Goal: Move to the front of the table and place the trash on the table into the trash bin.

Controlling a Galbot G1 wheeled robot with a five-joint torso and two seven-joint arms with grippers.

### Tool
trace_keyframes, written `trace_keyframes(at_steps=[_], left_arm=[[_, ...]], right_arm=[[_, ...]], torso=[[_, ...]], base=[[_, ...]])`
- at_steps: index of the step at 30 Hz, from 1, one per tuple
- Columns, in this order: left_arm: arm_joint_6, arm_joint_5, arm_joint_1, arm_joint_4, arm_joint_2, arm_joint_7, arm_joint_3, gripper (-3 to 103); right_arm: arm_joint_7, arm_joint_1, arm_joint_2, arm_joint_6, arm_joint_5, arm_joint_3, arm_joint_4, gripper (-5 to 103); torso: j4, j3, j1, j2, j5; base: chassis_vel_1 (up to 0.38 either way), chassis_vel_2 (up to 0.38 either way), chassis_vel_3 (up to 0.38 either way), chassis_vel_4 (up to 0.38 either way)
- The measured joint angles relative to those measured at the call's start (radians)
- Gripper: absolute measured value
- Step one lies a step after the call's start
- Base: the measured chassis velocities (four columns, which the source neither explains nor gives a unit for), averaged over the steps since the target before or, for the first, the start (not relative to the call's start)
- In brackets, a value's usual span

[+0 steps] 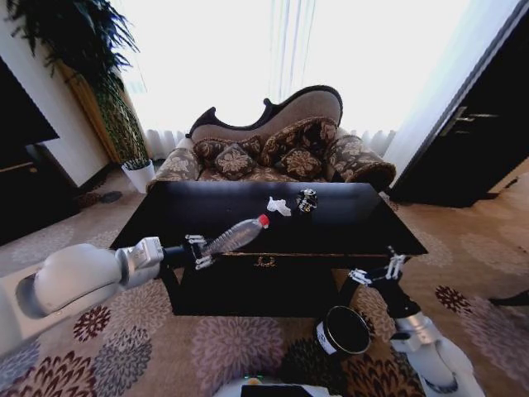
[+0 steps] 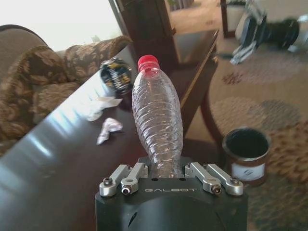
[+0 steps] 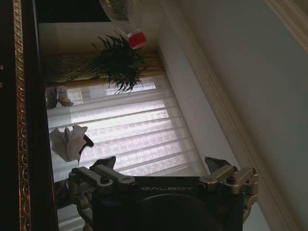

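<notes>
The left hand [image 1: 198, 251] is closed around the base of a clear plastic bottle [image 1: 235, 236] with a red cap, held over the tabletop [image 1: 207, 211] front edge. White paper wads [image 1: 278, 206] and a dark shiny lump [image 1: 307, 199] lie toward 12 o'clock on the tabletop. The right hand [image 1: 376, 273] hangs open and empty at 4 o'clock, just above the trash bin [image 1: 342, 331] on the carpet.
</notes>
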State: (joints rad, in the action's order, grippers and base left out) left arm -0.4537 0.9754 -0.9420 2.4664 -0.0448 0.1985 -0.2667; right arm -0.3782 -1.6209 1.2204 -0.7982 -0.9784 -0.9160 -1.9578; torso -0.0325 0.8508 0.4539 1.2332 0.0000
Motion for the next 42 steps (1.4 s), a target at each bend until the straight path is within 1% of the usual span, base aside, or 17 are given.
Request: trace_keyframes(at_steps=[4,5,6,9,10,12,20,27,30,34,36,37,38,39,40,41,42], left_arm=[[0.011,0.051,-0.052,0.023,-0.009,-0.027,0.004,28],[0.011,0.051,-0.052,0.023,-0.009,-0.027,0.004,28],[0.013,0.074,-0.073,0.030,-0.009,-0.034,0.003,28],[0.012,0.111,-0.094,0.033,-0.009,-0.042,0.002,28],[0.012,0.111,-0.094,0.033,-0.009,-0.042,0.002,28],[0.008,0.149,-0.102,0.030,-0.013,-0.046,0.004,28],[0.000,0.207,-0.097,0.009,-0.027,-0.040,0.014,28],[-0.001,0.255,-0.020,0.001,-0.017,-0.013,0.023,28],[0.001,0.258,0.005,-0.020,-0.015,-0.007,0.025,28],[0.013,0.226,0.009,-0.048,-0.020,0.000,0.038,28],[0.013,0.214,0.025,-0.062,-0.047,0.003,0.062,28],[0.000,0.213,0.061,-0.069,-0.081,0.004,0.107,28],[0.000,0.213,0.061,-0.069,-0.081,0.004,0.107,28],[-0.020,0.220,0.116,-0.076,-0.127,0.002,0.198,28],[-0.042,0.239,0.180,-0.089,-0.179,-0.022,0.308,28],[-0.079,0.291,0.276,-0.115,-0.261,-0.072,0.454,28],[-0.079,0.291,0.276,-0.115,-0.261,-0.072,0.454,28]], right_arm=[[-0.121,0.013,0.003,-0.006,-0.176,0.029,0.026,100],[-0.121,0.013,0.003,-0.006,-0.176,0.029,0.026,100],[-0.159,0.013,0.011,-0.007,-0.230,0.044,0.031,100],[-0.197,0.010,0.025,-0.004,-0.286,0.063,0.022,100],[-0.197,0.010,0.025,-0.004,-0.286,0.063,0.022,100],[-0.220,0.010,0.032,0.011,-0.317,0.082,-0.006,100],[-0.227,0.024,0.021,0.039,-0.378,0.147,-0.081,100],[-0.221,0.035,0.020,0.054,-0.454,0.246,-0.126,100],[-0.209,0.039,0.026,0.057,-0.459,0.270,-0.132,100],[-0.197,0.042,0.031,0.060,-0.459,0.281,-0.132,100],[-0.190,0.045,0.031,0.063,-0.457,0.284,-0.132,100],[-0.183,0.045,0.032,0.066,-0.457,0.287,-0.132,100],[-0.183,0.045,0.032,0.066,-0.457,0.287,-0.132,100],[-0.177,0.046,0.031,0.069,-0.457,0.291,-0.131,100],[-0.174,0.049,0.028,0.071,-0.457,0.293,-0.126,100],[-0.171,0.058,0.019,0.072,-0.453,0.295,-0.113,100],[-0.171,0.058,0.019,0.072,-0.453,0.295,-0.113,100]], torso=[[0.0001,0.000,0.000,0.000,-0.0003],[0.0001,0.000,0.000,0.000,-0.0003],[0.0002,0.000,0.000,0.000,-0.0003],[-0.0001,0.000,0.000,0.000,-0.0001],[-0.0001,0.000,0.000,0.000,-0.0001],[0.0000,0.000,0.000,0.000,-0.0002],[0.0000,0.000,0.000,0.000,-0.0005],[0.0001,0.000,0.000,0.000,-0.0002],[0.0001,0.000,0.000,0.000,-0.0001],[0.0000,0.000,0.000,0.000,-0.0001],[0.0001,0.000,0.000,0.000,-0.0002],[0.0002,0.000,0.000,0.000,0.0001],[0.0002,0.000,0.000,0.000,0.0001],[0.0003,0.000,0.000,0.000,0.0004],[0.0005,0.000,0.000,0.000,0.0001],[0.0007,0.000,0.000,0.000,-0.0007],[0.0007,0.000,0.000,0.000,-0.0007]], base=[[0.000,0.000,0.000,0.000],[0.000,0.000,0.000,0.000],[0.000,0.000,0.000,0.000],[0.000,0.000,0.000,0.000],[0.000,0.000,0.000,0.000],[0.000,0.000,0.000,0.000],[0.000,0.000,0.000,0.000],[0.000,0.000,0.000,0.000],[0.000,0.000,0.000,0.000],[0.000,0.000,0.000,0.000],[0.000,0.000,0.000,0.000],[0.000,0.000,0.000,0.000],[0.000,0.000,0.000,0.000],[0.000,0.000,0.000,0.000],[0.000,0.000,0.000,0.000],[0.000,0.000,0.000,0.000],[0.000,0.000,0.000,0.000]])
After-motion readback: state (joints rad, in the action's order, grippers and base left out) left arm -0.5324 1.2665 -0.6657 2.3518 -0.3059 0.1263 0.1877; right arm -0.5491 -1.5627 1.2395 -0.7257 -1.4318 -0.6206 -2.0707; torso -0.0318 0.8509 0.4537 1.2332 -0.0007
